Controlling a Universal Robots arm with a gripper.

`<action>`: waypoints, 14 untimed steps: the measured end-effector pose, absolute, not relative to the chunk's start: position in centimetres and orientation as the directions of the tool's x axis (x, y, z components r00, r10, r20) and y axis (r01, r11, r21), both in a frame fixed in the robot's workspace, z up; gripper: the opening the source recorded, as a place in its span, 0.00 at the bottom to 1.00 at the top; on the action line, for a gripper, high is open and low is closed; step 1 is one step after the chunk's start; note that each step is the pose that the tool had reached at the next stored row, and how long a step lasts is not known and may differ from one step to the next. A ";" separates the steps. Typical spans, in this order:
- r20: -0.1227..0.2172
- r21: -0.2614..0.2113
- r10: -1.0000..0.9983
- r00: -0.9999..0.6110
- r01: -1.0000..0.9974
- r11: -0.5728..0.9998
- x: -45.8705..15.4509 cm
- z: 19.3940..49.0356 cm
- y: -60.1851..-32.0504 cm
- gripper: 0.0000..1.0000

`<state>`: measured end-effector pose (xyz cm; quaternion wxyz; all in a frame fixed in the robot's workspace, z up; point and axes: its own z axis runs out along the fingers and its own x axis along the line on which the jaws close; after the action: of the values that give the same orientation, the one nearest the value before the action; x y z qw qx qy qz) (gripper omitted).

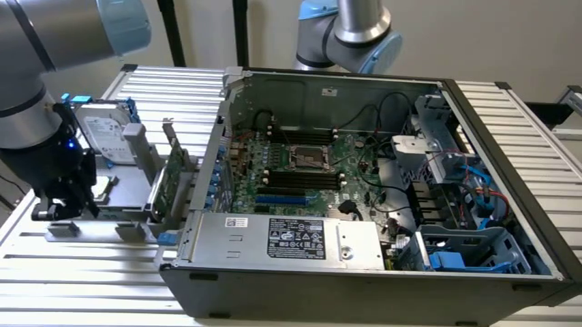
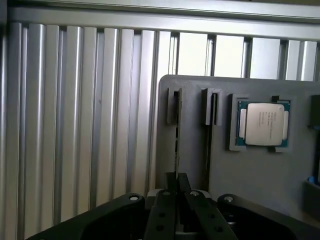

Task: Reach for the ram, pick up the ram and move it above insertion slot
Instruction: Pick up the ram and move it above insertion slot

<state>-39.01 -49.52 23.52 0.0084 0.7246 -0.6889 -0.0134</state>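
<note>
In the wrist view the ram stands edge-on as a thin dark line in the first slot of a grey holder. My gripper sits at the ram's near end, its two fingers drawn close together. In the exterior view the gripper is down at the grey holder, left of the open computer case. The black memory slots lie on the motherboard inside the case, well off to the exterior view's right of the gripper.
A second slot runs beside the ram, and a processor lies in a pocket of the holder. A taller green card with a metal bracket and a hard drive stand between gripper and case wall. A power supply fills the case front.
</note>
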 end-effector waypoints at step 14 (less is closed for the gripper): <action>-0.009 0.031 -0.999 0.050 -0.998 -0.051 -37.2 29.9 -49.5 0.13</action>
<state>-37.20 -49.52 29.90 0.0079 0.7247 -0.6889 -0.0139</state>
